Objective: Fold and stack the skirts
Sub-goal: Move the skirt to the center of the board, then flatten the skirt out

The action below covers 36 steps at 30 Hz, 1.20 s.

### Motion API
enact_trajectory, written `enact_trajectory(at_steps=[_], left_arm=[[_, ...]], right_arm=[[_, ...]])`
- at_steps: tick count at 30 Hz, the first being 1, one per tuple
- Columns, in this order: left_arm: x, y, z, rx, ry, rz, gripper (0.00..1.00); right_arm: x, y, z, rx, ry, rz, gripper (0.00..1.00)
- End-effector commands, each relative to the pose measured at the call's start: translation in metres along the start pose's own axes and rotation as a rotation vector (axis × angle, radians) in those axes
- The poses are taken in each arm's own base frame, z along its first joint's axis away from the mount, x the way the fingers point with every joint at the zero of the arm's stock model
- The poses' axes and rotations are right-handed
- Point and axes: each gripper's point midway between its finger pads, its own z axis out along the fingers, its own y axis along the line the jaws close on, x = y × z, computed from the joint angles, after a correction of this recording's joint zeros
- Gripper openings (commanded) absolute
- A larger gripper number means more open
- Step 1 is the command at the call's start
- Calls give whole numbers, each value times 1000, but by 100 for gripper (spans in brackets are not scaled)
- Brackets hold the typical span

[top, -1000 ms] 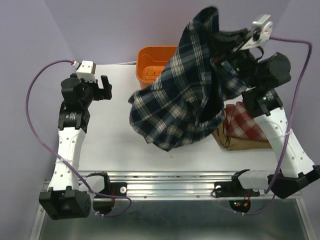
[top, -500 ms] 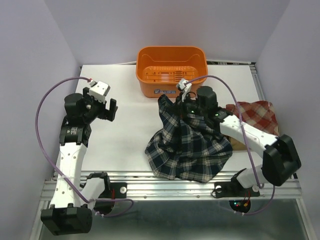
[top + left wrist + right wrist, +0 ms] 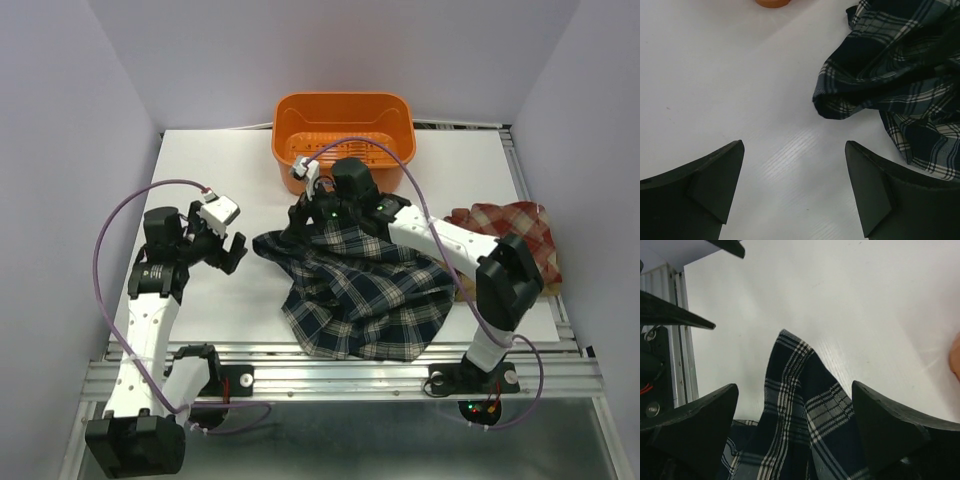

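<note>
Dragged leftward, navy plaid skirt [image 3: 360,290], right hand [image 3: 794,387] released, left hand [image 3: 795,145] open

The left arm [image 3: 148,310] stretches from its base toward 12 o'clock, the left gripper [image 3: 794,145] turned toward 3 o'clock with jaws spread wide, while the right arm [image 3: 445,240], bent sharply at the elbow, reaches toward 10 o'clock, the right gripper [image 3: 795,390] low and seemingly parted too.

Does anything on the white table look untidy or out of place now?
Yes. The navy, green and white plaid skirt lies crumpled in a heap near the middle of the white table, bunched rather than spread flat. The red-and-white plaid skirt at the right edge also looks rumpled.
</note>
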Motion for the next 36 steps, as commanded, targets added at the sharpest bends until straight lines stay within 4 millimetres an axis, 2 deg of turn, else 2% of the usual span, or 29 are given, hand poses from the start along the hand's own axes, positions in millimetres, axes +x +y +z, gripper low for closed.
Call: enact_trajectory(at_steps=[1, 2, 3, 6, 7, 11, 12, 14, 15, 18, 19, 22, 25, 27, 29, 31, 32, 33, 34, 35, 36], left_arm=[[-12, -6, 0, 40, -82, 89, 95], [-12, -4, 3, 39, -84, 95, 96], [-5, -2, 11, 53, -56, 80, 96], [6, 0, 21, 87, 10, 42, 96], [11, 1, 28, 107, 40, 26, 96], [18, 8, 39, 109, 58, 25, 95], [18, 9, 40, 106, 52, 30, 95], [17, 16, 47, 88, 39, 47, 95], [21, 18, 53, 94, 51, 54, 95], [23, 20, 63, 126, 55, 53, 91], [25, 21, 68, 141, 63, 41, 90], [24, 21, 81, 180, 45, 36, 86], [29, 23, 92, 189, 51, 32, 85], [24, 28, 98, 184, 35, 38, 84], [17, 31, 102, 191, 14, 44, 84], [9, 28, 106, 217, -6, 63, 81], [7, 27, 108, 224, -9, 70, 79], [5, 26, 110, 228, -9, 75, 72], [2, 28, 112, 227, -12, 80, 70], [2, 29, 114, 227, -11, 78, 66], [0, 30, 115, 229, -16, 74, 58]], right_arm=[[-36, 0, -41, 102, 18, -72, 100], [-34, 0, -49, 126, 31, -82, 100], [-23, -3, -58, 160, 80, -95, 96], [-10, -5, -84, 235, 149, -103, 87], [7, -3, -93, 236, 221, -98, 82], [39, 18, -121, 170, 369, -108, 73], [59, 26, -128, 131, 432, -104, 73], [74, 33, -140, 106, 482, -108, 70], [90, 39, -148, 77, 535, -118, 70], [108, 47, -160, 24, 585, -156, 72], [121, 49, -164, 10, 611, -162, 77], [136, 46, -176, 17, 623, -252, 89], [142, 43, -179, 40, 613, -285, 94], [152, 41, -179, 40, 624, -291, 95], [157, 32, -174, 63, 630, -322, 95], [171, 23, -171, 70, 666, -345, 94], [175, 20, -169, 71, 672, -353, 91], [180, 13, -166, 95, 671, -373, 85], [181, 8, -164, 118, 670, -379, 71], [181, 2, -163, 146, 667, -390, 66], [179, -8, -161, 183, 665, -424, 59]])
